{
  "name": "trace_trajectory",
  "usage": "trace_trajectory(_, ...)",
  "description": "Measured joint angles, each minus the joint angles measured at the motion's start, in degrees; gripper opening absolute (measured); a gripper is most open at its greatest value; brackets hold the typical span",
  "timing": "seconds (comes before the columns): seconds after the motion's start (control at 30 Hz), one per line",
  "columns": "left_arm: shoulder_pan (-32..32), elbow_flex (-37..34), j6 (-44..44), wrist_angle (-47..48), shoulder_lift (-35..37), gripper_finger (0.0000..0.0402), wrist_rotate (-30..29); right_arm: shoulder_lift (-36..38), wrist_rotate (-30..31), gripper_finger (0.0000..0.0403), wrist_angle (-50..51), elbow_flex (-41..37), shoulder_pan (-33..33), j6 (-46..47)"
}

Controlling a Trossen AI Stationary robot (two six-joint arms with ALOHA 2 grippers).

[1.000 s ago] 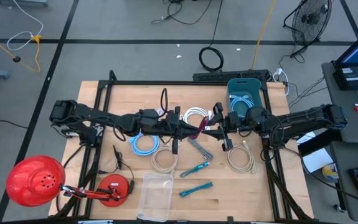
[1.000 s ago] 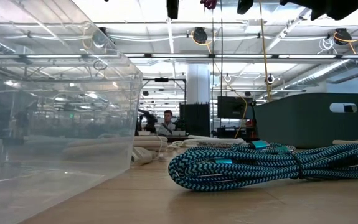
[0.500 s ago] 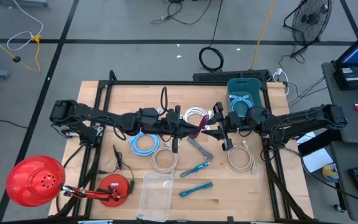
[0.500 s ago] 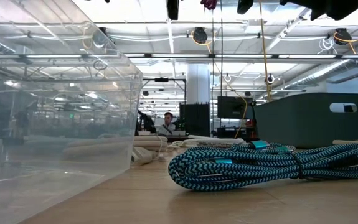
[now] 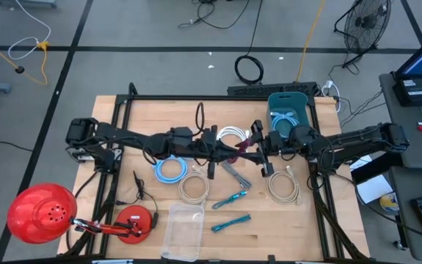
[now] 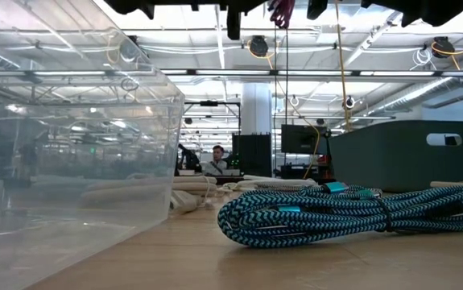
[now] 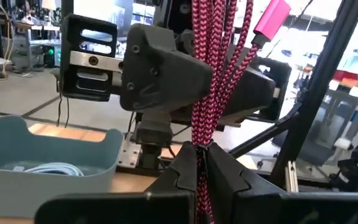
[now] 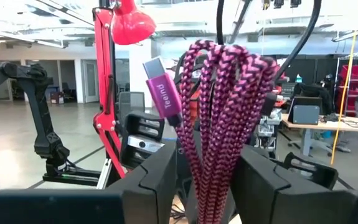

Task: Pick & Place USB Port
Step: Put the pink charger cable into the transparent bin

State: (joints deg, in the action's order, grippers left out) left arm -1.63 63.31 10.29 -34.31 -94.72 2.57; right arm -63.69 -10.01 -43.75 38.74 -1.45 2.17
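Observation:
A magenta braided USB cable [image 5: 240, 149], folded into a bundle [image 7: 213, 74] with a pink plug [image 8: 163, 93], hangs in the air over the middle of the table. My left gripper [image 7: 202, 180] reaches in level from the left and is shut on it. My right gripper [image 8: 207, 186] comes from the right. Its fingers stand one on each side of the same bundle [image 8: 219, 112], set apart. In the low view only the bundle's end [image 6: 279, 12] and the arms' undersides show at the top. My left gripper pinches several strands of the bundle [image 7: 202, 155] between its two fingers. It comes level from the table's left side, fingers across the strands. The bundle is lifted clear of the table. My right gripper flanks the bundle's strands [image 8: 210, 174]; whether its fingers [image 8: 160, 180] touch them I cannot tell.
A teal bin [image 5: 289, 110] holding a light-blue cable stands at the back right. On the table lie white [image 5: 230, 136], blue [image 5: 170, 170] and beige [image 5: 194, 188] coils and a teal braided cable [image 6: 344, 213]. A clear box [image 5: 183, 227] stands near the front edge and a red lamp [image 5: 42, 213] at the front left.
My left arm has moved a little toward the table's right edge, toward my right gripper, and sunk slightly; its underside now shows at the top of the low view. The magenta bundle has stayed in the air between the two grippers.

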Motion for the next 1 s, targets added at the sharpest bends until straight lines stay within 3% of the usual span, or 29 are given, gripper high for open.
trace_trajectory(1.0, -0.8, 0.0, -1.1, 1.5, 2.2, 0.0010, -0.6, 0.0, -0.3, 0.0118, -0.1, 0.0, 0.0, 0.1)
